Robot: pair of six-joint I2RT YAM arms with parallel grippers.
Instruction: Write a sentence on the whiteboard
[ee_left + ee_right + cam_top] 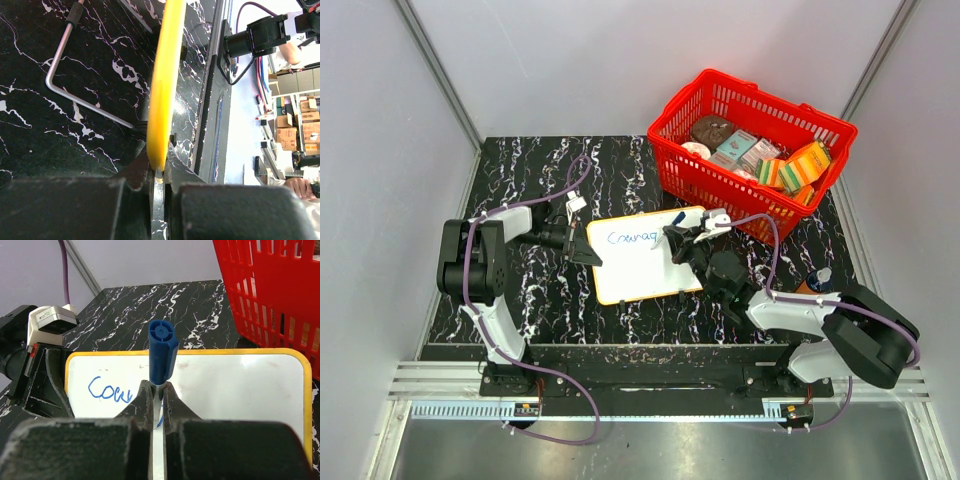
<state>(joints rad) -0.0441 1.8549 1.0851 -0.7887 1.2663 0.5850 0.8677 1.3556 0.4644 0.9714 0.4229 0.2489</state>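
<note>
whiteboard [642, 278] stands propped at a slant mid-table, slightly skewed, long edges running left to right. left gripper [160, 172] is pinched tight on its left yellow rim, jaws narrow. right gripper [158, 407] is clamped on the blue marker [163, 352], back end toward the wrist camera, over the board's upper middle at the end of the sentence [631, 238] (one line, reads "courag"). board's far right corner is near the red basket [720, 185] front wall, not touching. dark marbled table [540, 290] shows along the board's near edge and to its left.
</note>
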